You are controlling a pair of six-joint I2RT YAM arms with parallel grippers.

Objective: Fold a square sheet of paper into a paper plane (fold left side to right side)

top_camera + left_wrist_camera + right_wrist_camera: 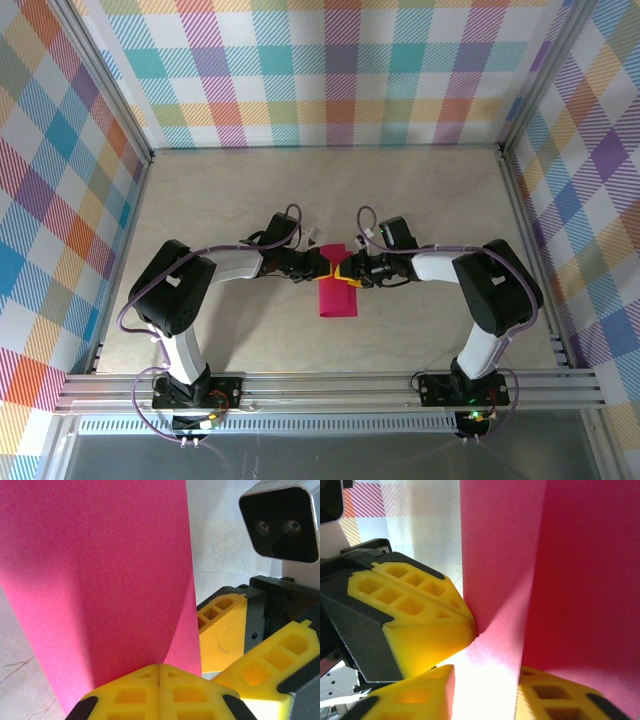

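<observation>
This is a robotics lab test cell. A pale, marble-patterned tabletop (250,190) sits inside an aluminium-profile frame (330,385). Bright plaid panels (330,70) wall its far, left and right edges. A cabled left arm (180,290) and right arm (495,285) are bolted along its near edge.

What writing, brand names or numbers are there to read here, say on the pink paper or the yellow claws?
None can be read.
The pink paper is plain, the yellow fingers of the left gripper and the right gripper are bare, and the plaid walls carry only pattern.
</observation>
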